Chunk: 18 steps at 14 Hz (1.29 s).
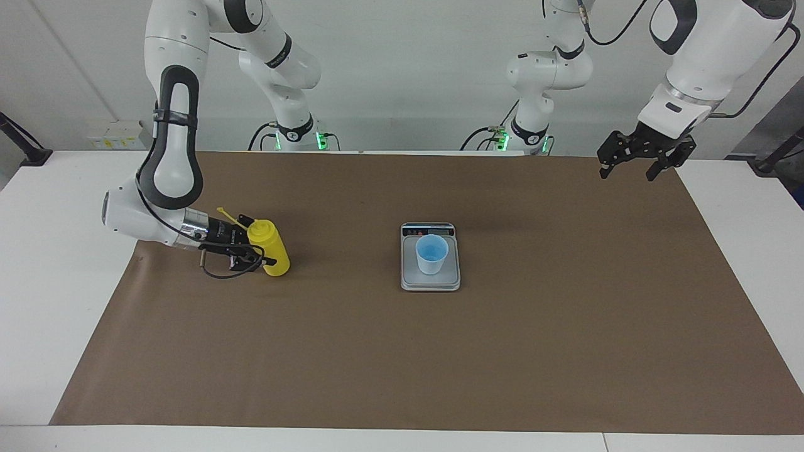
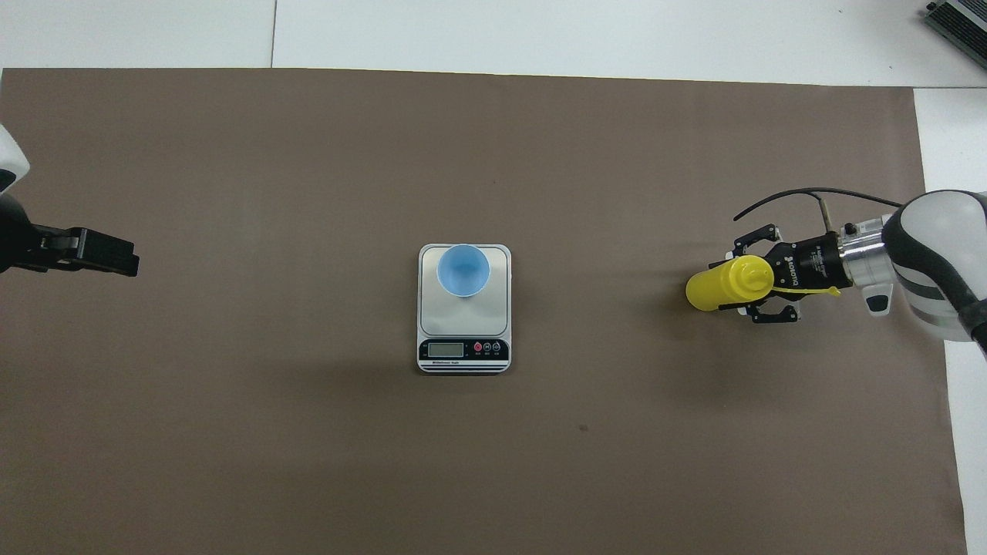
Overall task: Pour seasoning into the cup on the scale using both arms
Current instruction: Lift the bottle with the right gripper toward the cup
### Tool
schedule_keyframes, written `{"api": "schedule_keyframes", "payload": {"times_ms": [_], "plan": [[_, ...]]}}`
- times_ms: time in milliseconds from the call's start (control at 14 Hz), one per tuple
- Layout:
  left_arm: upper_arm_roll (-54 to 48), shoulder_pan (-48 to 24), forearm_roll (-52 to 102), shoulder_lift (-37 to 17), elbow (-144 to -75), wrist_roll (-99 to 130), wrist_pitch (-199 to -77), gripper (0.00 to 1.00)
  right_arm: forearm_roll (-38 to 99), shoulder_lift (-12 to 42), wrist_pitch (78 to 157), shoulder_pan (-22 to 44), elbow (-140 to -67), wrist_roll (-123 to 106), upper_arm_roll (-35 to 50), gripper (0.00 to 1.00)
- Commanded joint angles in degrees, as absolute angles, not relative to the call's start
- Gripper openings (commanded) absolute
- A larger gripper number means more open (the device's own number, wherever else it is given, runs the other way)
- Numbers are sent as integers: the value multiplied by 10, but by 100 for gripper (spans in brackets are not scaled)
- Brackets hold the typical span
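Cup (image 1: 432,254) on scale (image 1: 430,282), mid-table.

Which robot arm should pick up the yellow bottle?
The right one. The right gripper is already down around the seasoning bottle, while the left gripper hangs up high at the left arm's end of the table.

Bare mat (image 1: 565,314) all around scale (image 1: 430,279); only cup (image 1: 432,254) stands on it
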<state>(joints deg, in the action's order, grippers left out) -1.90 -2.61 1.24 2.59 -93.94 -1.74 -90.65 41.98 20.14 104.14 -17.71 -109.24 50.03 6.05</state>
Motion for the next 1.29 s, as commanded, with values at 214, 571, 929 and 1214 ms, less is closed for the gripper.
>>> {"api": "schedule_keyframes", "payload": {"times_ms": [214,571,929,1214], "plan": [[-21,-21,18,41,-956,-18,-911,100,427,149,1150,-92,-1100,598,61,0],[-21,-21,18,41,-956,-18,-911,100,420,156,1288,2,-1086,723,60,0],[-21,-21,18,41,-956,-18,-911,100,282,181,1368,77,-1042,894,61,0],[-21,-21,18,41,-956,-19,-911,100,174,216,1375,135,-961,1010,59,0]]}}
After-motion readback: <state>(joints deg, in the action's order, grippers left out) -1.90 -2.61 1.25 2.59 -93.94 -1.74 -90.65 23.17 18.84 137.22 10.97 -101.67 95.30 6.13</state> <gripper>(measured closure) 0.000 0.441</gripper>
